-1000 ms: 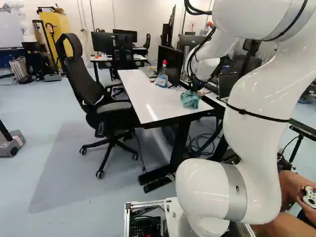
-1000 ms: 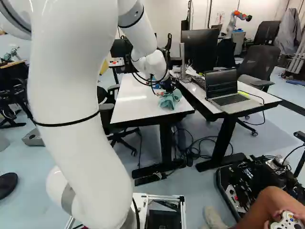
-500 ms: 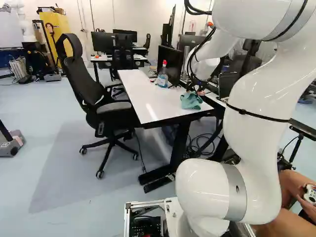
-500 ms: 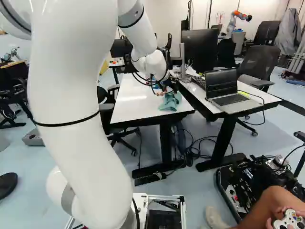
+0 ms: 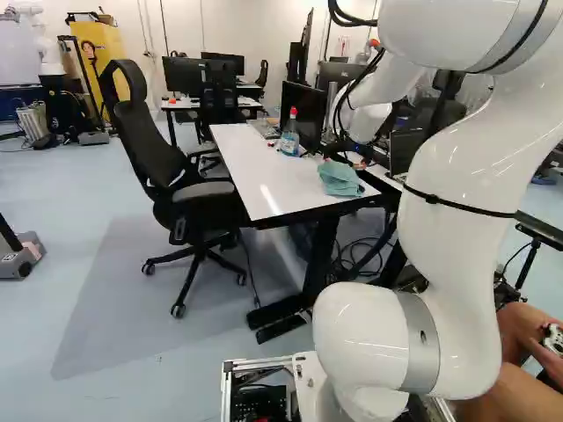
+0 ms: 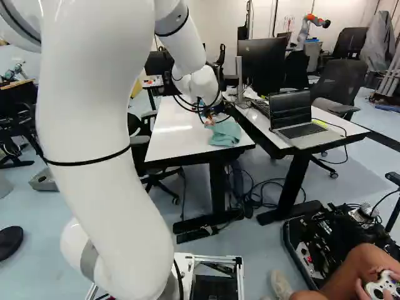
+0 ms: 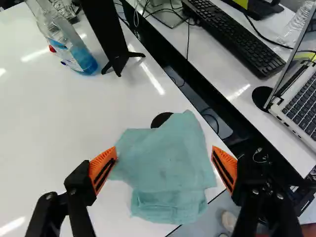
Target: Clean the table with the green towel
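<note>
Right, my fingers point(image 7: 98, 164) now stand wide apart, gripping nothing, one either side of the green towel point(image 7: 165, 168), which lies on the table point(image 7: 44, 123) between and beneath them. What has changed over the last second is the cloth: it was a small bunched heap under the fingers in both base views, then it loosened, and now it lies lower, broader and flatter. I read that as me having just let it go. The base hasn't moved.

So for the task, the towel is in place but nothing is wiping. I judge this an early stage or a pause for a fresh grip; I can't tell from here how clean the surface is. Next I'd want to come down on the middle of the cloth, close on a good fold and press it flat as I sweep. It should be soft and bunch easily, and it lies near the table's corner, so a push outward could send it over the edge.

Farther out, ahead of the finger on the bottle side, are the spray bottle point(image 7: 81, 57) and the monitor point(image 7: 106, 29), both to be skirted. Beyond the opposite finger, across the gap, sit the keyboard point(image 7: 237, 37) and laptop point(image 7: 301, 106).
</note>
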Robot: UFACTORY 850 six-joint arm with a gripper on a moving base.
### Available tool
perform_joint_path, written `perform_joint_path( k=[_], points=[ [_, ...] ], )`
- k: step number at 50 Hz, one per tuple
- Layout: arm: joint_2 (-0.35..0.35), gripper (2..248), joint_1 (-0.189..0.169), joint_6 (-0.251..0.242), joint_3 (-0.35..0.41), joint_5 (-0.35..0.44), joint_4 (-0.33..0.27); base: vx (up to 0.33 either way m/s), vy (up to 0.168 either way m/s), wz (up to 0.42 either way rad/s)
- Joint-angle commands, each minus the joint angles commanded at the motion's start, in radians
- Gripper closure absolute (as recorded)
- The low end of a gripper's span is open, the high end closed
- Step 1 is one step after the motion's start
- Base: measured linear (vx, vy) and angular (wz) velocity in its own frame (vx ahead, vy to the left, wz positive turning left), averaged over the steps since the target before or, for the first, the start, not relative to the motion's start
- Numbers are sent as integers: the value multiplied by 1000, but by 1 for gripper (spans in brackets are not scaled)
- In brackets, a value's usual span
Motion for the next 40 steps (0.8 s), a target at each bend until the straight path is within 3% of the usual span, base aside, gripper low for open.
perform_joint_path(
  k=[40],
  points=[
    [8, 3, 4, 0, 14, 14, 0, 0, 0, 0]
  ],
)
